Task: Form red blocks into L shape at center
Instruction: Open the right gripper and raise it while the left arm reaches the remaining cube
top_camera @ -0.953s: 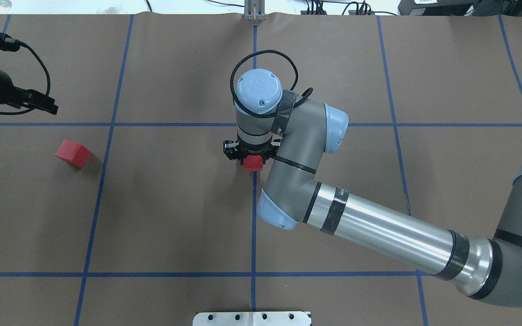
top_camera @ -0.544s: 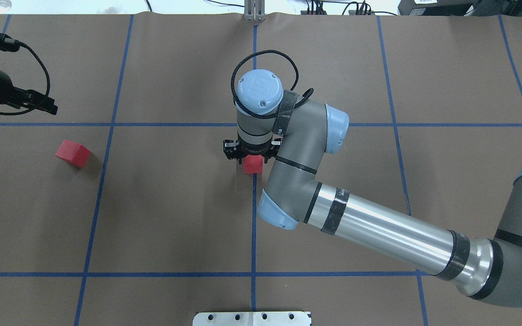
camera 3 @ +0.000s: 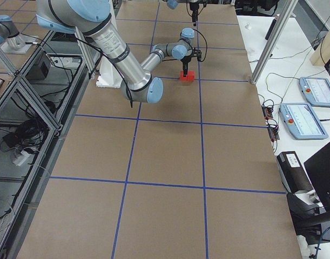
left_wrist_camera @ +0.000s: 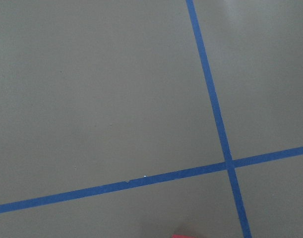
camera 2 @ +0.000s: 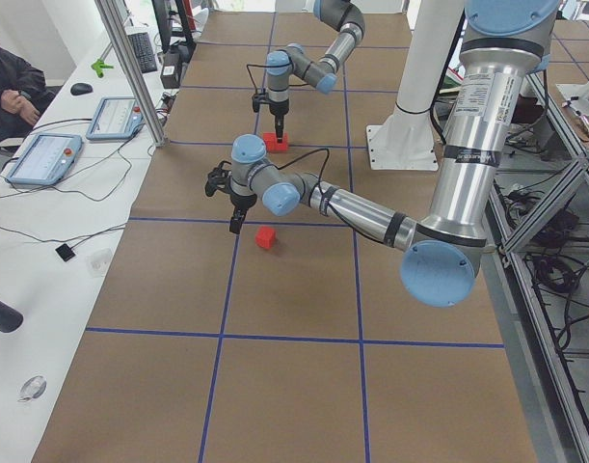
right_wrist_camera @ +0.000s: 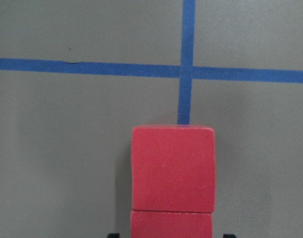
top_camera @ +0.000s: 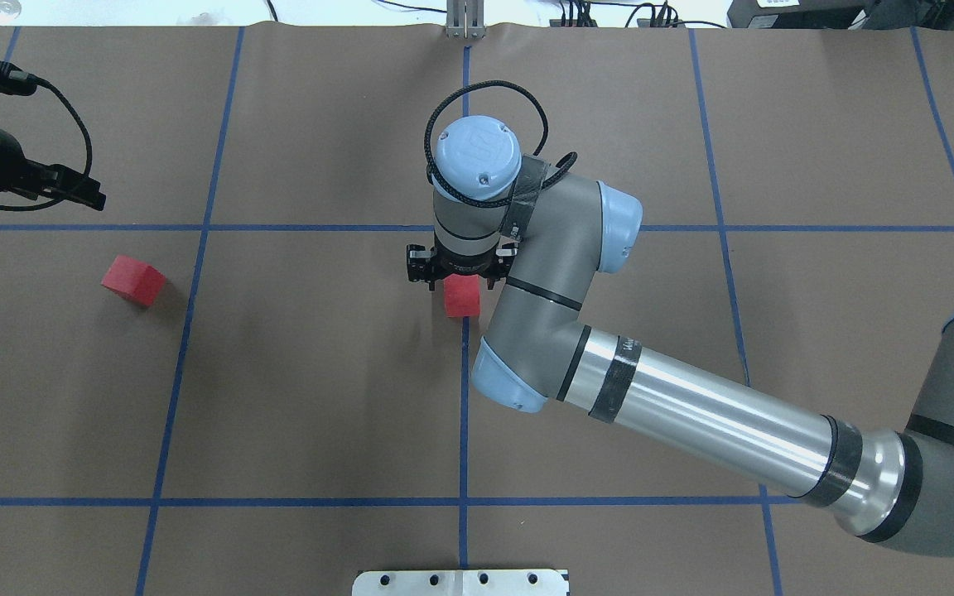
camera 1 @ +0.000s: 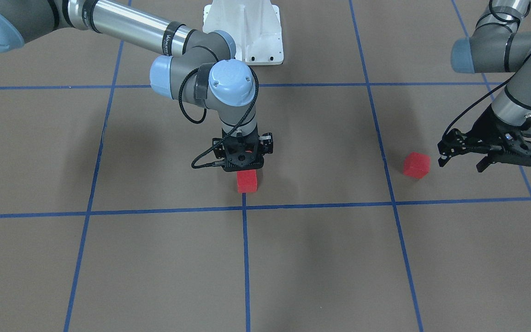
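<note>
In the right wrist view two red blocks (right_wrist_camera: pixel 172 168) lie touching in a row just short of the center (right_wrist_camera: pixel 187 72) tape crossing. My right gripper (right_wrist_camera: pixel 171 234) is open, a fingertip on each side of the nearer block (right_wrist_camera: pixel 171 225) with gaps. From the front, the right gripper (camera 1: pixel 243 159) hangs over a red block (camera 1: pixel 247 180) beside the center (camera 1: pixel 244 207). Overhead, one block (top_camera: pixel 461 296) shows below the wrist. The third red block (top_camera: pixel 133 280) (camera 1: pixel 416 165) lies apart on the left, next to my open left gripper (camera 1: pixel 461 162).
The white robot base plate (top_camera: pixel 460 582) (camera 1: pixel 247 32) sits at the table's near edge. My right forearm (top_camera: pixel 709 414) stretches across the right half. In the exterior left view a person (camera 2: pixel 10 82) sits by tablets (camera 2: pixel 43 159) beyond an aluminium post (camera 2: pixel 130 68).
My right wrist has risen and drawn slightly away, so more of the red block under it shows overhead. The left arm and the lone block have stayed put.
</note>
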Action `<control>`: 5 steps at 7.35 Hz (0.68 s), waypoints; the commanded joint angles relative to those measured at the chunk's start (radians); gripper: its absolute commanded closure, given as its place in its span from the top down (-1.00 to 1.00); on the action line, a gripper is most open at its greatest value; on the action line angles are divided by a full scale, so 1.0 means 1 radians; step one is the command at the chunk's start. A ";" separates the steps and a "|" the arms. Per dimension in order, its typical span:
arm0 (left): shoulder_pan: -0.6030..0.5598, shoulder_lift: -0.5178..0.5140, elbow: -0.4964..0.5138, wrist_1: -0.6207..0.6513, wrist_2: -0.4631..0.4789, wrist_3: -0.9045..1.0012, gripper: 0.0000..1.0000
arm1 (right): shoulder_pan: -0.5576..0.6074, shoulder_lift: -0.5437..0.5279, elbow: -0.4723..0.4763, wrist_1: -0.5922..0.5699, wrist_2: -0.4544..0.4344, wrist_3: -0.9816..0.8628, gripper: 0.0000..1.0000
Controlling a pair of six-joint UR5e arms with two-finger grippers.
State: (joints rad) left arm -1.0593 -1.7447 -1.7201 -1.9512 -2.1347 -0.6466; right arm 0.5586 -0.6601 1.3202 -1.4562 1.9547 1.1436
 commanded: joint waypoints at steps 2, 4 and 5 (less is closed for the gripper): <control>0.005 -0.003 0.019 -0.003 -0.002 -0.099 1.00 | 0.044 -0.007 0.095 -0.114 0.012 -0.001 0.97; 0.068 0.011 0.033 -0.127 0.005 -0.108 0.99 | 0.090 -0.032 0.161 -0.142 0.041 -0.001 0.98; 0.091 0.011 0.034 -0.139 0.021 -0.105 0.99 | 0.115 -0.062 0.204 -0.141 0.047 0.001 0.98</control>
State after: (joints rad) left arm -1.0039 -1.7373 -1.6907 -2.0499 -2.1276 -0.7511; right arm 0.6419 -0.6917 1.4730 -1.5897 1.9888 1.1429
